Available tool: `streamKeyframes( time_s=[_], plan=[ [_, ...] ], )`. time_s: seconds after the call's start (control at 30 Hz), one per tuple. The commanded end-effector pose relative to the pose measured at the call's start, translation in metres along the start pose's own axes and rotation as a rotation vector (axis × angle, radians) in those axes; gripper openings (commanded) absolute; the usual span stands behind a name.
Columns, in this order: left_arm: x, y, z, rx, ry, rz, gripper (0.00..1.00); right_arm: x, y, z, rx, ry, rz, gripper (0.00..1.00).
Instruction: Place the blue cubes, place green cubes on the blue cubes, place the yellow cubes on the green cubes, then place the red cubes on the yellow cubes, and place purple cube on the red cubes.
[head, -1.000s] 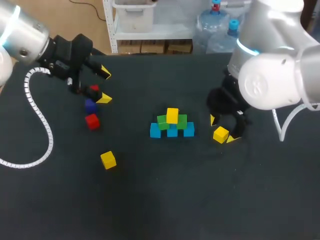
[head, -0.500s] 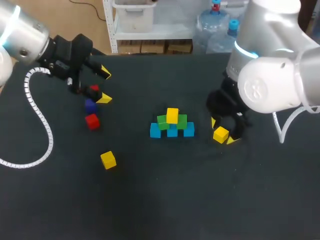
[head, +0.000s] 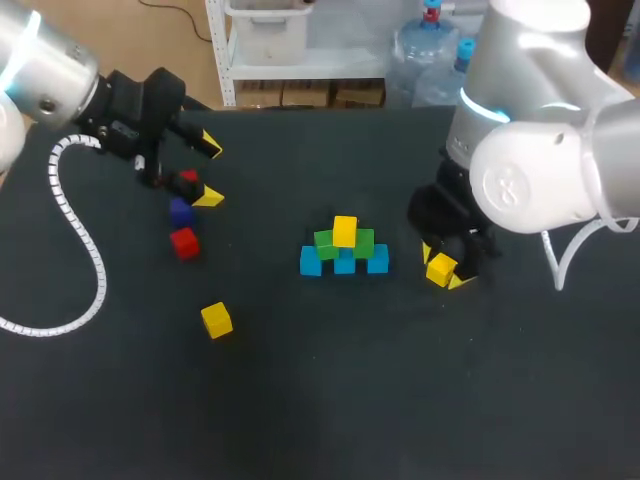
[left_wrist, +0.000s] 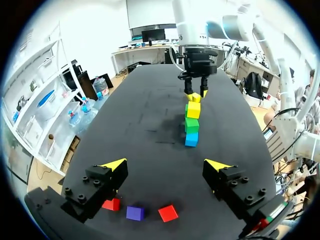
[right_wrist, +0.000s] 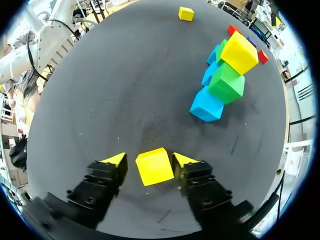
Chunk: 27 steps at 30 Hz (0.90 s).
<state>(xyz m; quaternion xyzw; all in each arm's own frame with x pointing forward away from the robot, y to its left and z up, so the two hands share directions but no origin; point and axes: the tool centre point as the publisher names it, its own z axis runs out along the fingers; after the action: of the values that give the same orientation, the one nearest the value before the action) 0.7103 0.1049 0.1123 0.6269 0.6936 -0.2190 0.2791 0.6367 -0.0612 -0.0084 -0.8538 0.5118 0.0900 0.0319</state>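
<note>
1. right wrist view: the loose yellow cube (right_wrist: 155, 166) sits on the surface (right_wrist: 100, 100) between the right end effector (right_wrist: 149, 160) fingers, which stand apart, a sliver of gap on one side.
2. closing off-centre could twist the cube; carried skewed, it could topple the stack (head: 344, 248) at its 9 o'clock.
3. head view hides that gap; left wrist view shows the left end effector (left_wrist: 165, 164) spread wide, a purple cube (left_wrist: 135, 213) under it.

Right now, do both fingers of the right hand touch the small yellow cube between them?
Apart on one side: the right wrist view shows a gap between the yellow cube and one finger.
</note>
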Motion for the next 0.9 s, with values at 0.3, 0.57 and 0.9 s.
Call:
streamKeyframes(
  time_s=[0.3, 0.57, 0.9],
  plan=[
    [0.0014, 0.0009, 0.0004, 0.001, -0.005, 0.004, 1.00, 0.0023, 0.0001, -0.0013, 0.004, 0.005, 0.006, 1.00],
    [0.0014, 0.0009, 0.0004, 0.001, -0.005, 0.004, 1.00, 0.0028, 0.0007, -0.0005, -0.006, 0.018, 0.003, 1.00],
    [0.0014, 0.0009, 0.0004, 0.001, -0.005, 0.004, 1.00, 0.0078, 0.0034, -0.0025, -0.002, 0.029, 0.017, 0.73]
  ],
)
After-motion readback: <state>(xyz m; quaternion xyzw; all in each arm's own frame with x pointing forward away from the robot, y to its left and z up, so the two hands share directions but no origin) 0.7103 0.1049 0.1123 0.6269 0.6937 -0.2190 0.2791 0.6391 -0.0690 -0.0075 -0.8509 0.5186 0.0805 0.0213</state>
